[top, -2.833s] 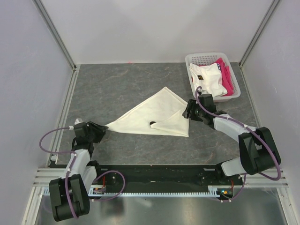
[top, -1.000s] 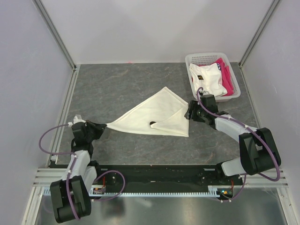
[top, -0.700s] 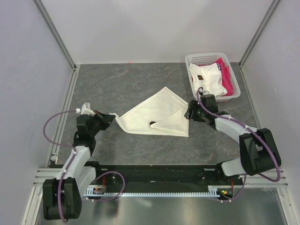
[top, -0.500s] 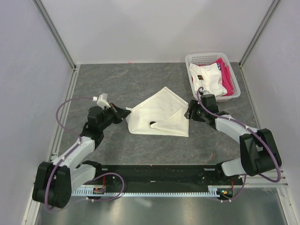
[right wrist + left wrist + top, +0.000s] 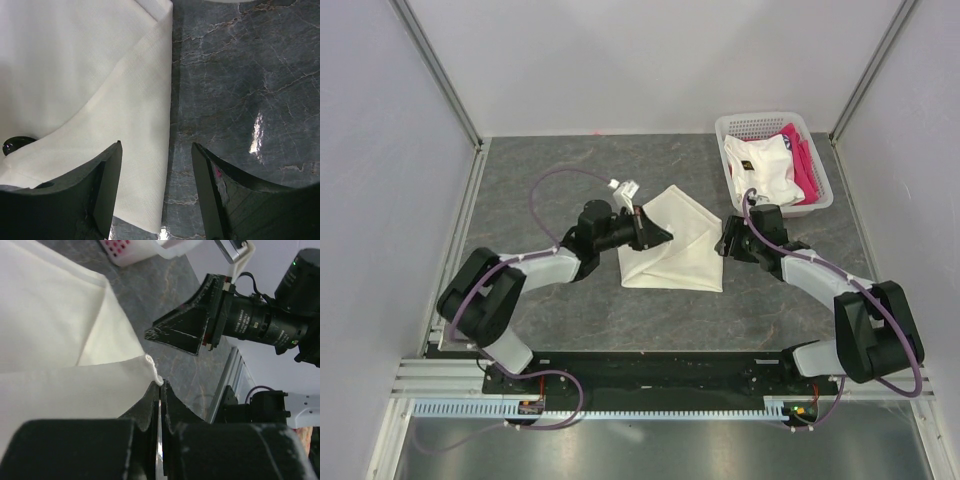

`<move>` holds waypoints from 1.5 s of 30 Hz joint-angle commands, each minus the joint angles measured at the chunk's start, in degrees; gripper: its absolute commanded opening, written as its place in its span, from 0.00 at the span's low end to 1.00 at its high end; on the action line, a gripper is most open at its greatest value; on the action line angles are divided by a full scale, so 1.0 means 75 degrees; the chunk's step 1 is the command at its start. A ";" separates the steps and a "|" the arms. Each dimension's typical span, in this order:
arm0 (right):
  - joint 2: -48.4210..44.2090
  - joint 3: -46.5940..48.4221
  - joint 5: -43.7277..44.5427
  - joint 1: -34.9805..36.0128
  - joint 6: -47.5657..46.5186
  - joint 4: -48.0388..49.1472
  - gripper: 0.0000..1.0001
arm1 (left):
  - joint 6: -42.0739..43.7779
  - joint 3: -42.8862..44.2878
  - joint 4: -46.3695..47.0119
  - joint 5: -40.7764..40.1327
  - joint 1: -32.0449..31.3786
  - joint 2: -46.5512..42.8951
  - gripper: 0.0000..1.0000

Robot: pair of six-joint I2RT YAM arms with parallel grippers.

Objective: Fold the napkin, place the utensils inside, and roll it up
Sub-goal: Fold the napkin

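While the left arm stretches long and low across the table (image 5: 650, 320), its left hand (image 5: 658, 234) is clamped tight on a corner of the napkin (image 5: 685, 252), holding that corner over the rest of the cloth spread below and past its fingertips. Right arm's bent in from the side. The right hand (image 5: 156, 146) has its fingers spread wide over the napkin's edge, gripping nothing. A black bit of the spoon (image 5: 12, 145) peeks out of the fold beside that hand.

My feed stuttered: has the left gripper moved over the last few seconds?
Yes: left gripper, pinching the cream-white cloth napkin, swept right, toward the white plastic basket.
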 commanded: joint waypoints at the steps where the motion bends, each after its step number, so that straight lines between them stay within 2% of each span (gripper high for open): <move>1: -0.0248 -0.0051 0.0192 -0.0003 0.0058 0.0184 0.66 | 0.0613 0.0778 0.0733 0.0539 -0.0403 0.0618 0.02; 14: -0.0447 -0.0156 0.0684 -0.0003 0.0163 0.0148 0.66 | 0.1011 0.1786 0.0148 0.1453 -0.0837 0.1639 0.02; 25: -0.0552 -0.0203 0.0836 -0.0026 0.0292 0.0090 0.67 | 0.1316 0.2208 -0.0193 0.1571 -0.1130 0.2084 0.02; 45: -0.1032 -0.0262 0.1797 -0.0014 0.0527 -0.0320 0.69 | 0.1363 0.2712 -0.0533 0.1325 -0.1458 0.3115 0.02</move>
